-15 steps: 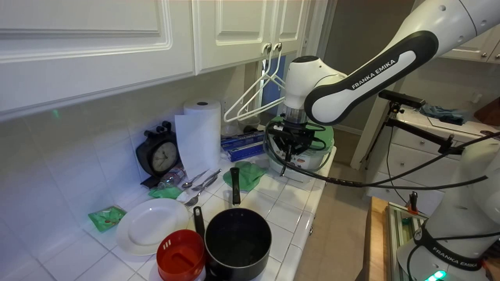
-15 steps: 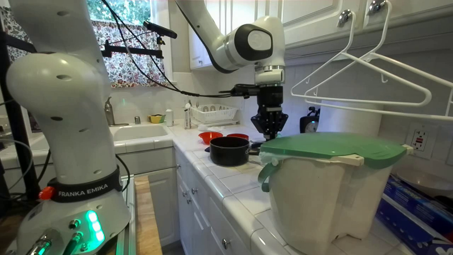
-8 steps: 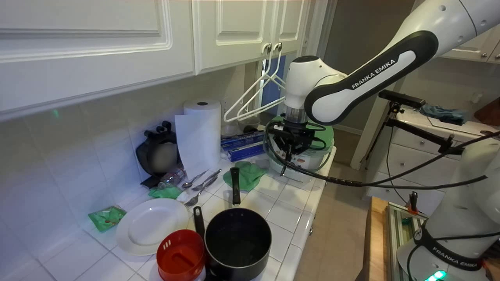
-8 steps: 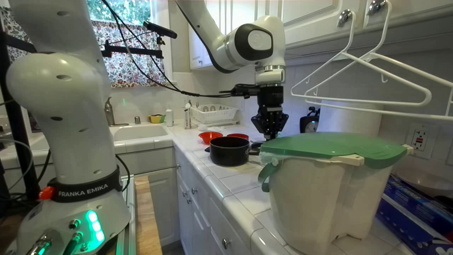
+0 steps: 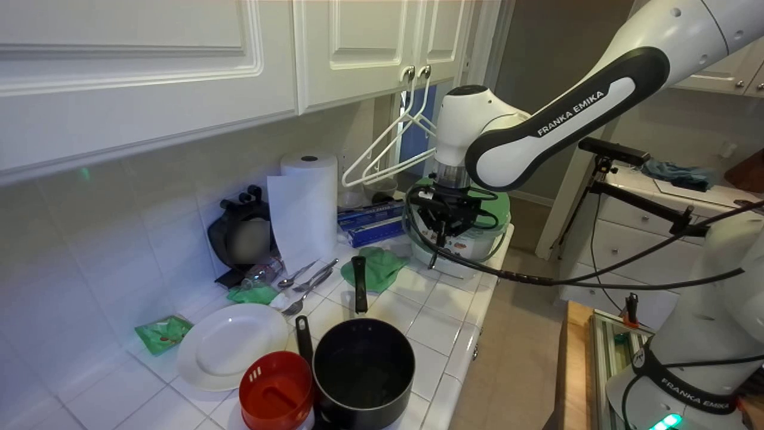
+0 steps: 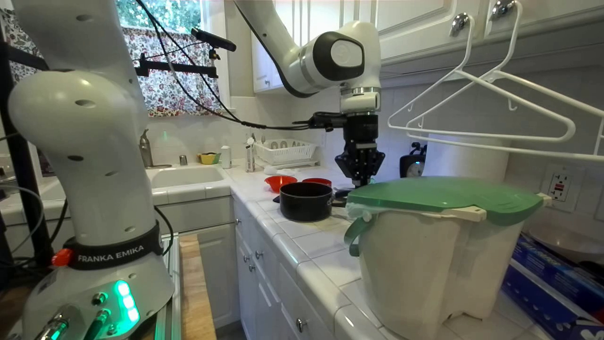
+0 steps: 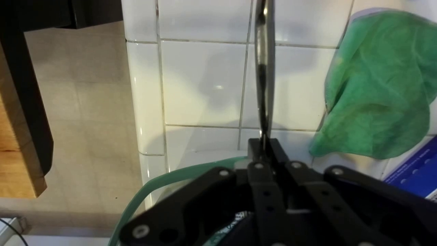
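Jaws tight on slim shiny metal utensil (image 7: 265, 65) above glossy sq tiles (image 7: 205, 85), w/ crumpled grn cloth (image 7: 382, 85) nearby

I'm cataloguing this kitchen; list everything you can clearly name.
Utensil: one, silver, in gripper
Bin: one, white, green-lidded, on counter
Pot: at least one, black, on counter
Bowls: two, red, near pot
Plate: one, white, beside bowl
Cloths: two, green, on counter
Packet: one, green, by plate
Cutlery: about three, silver, near plate
Paper roll: one, white, on counter
Clock: one, black, beside paper roll
Boxes: at least two, blue, beside bin
Hangers: two, white, on cabinet knobs
Dish rack: one, white, near sink
Gripper: one, black, shut on utensil
Arm: one, white and black, over counter
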